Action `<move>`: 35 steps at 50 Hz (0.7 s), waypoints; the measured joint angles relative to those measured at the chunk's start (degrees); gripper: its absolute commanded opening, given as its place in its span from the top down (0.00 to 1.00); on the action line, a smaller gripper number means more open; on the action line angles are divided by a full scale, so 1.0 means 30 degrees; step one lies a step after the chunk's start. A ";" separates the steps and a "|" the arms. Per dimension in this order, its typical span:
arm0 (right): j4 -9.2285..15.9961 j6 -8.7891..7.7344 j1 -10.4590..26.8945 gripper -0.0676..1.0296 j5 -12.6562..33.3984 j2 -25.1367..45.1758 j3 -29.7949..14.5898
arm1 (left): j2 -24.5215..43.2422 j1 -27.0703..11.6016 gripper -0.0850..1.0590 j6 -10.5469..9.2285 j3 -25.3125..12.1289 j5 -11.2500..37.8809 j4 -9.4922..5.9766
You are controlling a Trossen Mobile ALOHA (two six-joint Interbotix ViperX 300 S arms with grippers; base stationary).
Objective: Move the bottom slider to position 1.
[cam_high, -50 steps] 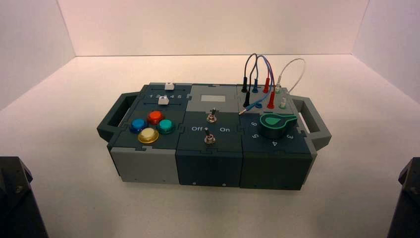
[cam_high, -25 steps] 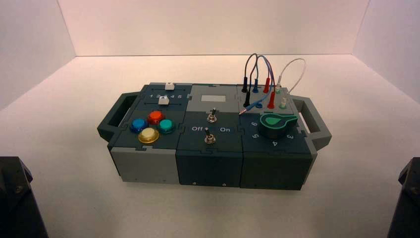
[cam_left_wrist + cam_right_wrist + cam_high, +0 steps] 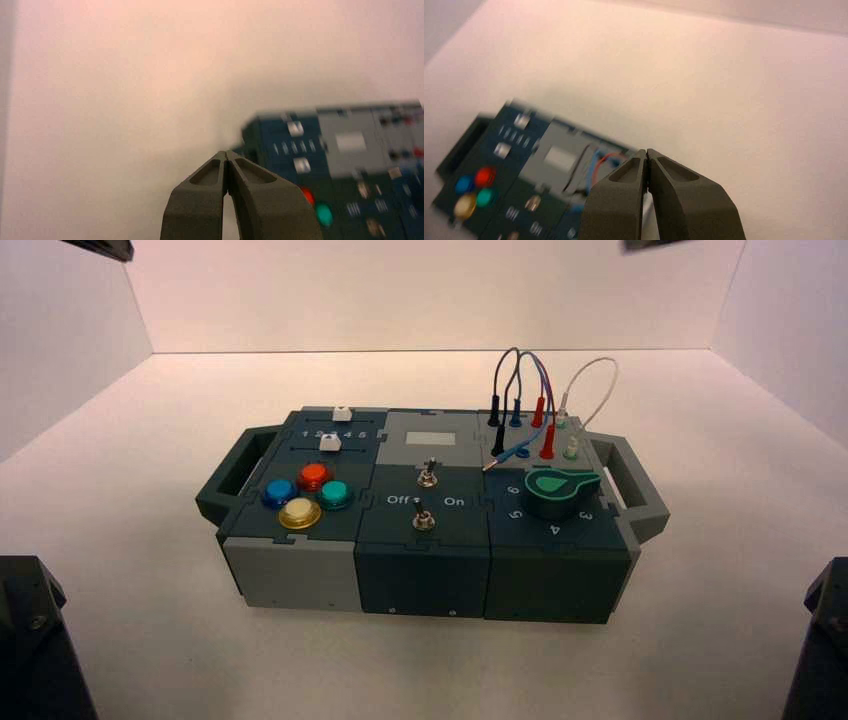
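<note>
The closed dark metal left hand (image 3: 105,245) hangs at the upper left of the frame, well apart from the small white boxy bottom slider (image 3: 330,443), left of centre; the closed dark right hand (image 3: 655,243) is upper right.

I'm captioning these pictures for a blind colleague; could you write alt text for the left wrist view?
The left arm's tool, its fingers shut on nothing, points over a pale surface; beyond it, part of a dark box bears two white sliders, the bottom one nearer the red and green buttons.
</note>
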 measured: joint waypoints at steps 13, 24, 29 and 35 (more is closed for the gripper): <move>0.0205 0.0000 0.2402 0.96 0.1377 0.2490 -0.1025 | 0.0381 -0.2109 0.95 -0.0029 -0.0293 0.2373 -0.0117; 0.2373 0.0000 0.3896 0.96 0.2461 0.5010 -0.2607 | 0.1494 -0.3076 0.95 -0.0029 -0.0293 0.2402 -0.0146; 0.3545 0.0000 0.4541 0.96 0.2637 0.6504 -0.3574 | 0.2080 -0.3223 0.95 -0.0029 -0.0264 0.2227 -0.0146; 0.4746 0.0000 0.5186 0.96 0.2842 0.8350 -0.4805 | 0.2549 -0.3486 0.95 -0.0029 0.0059 0.1729 -0.0146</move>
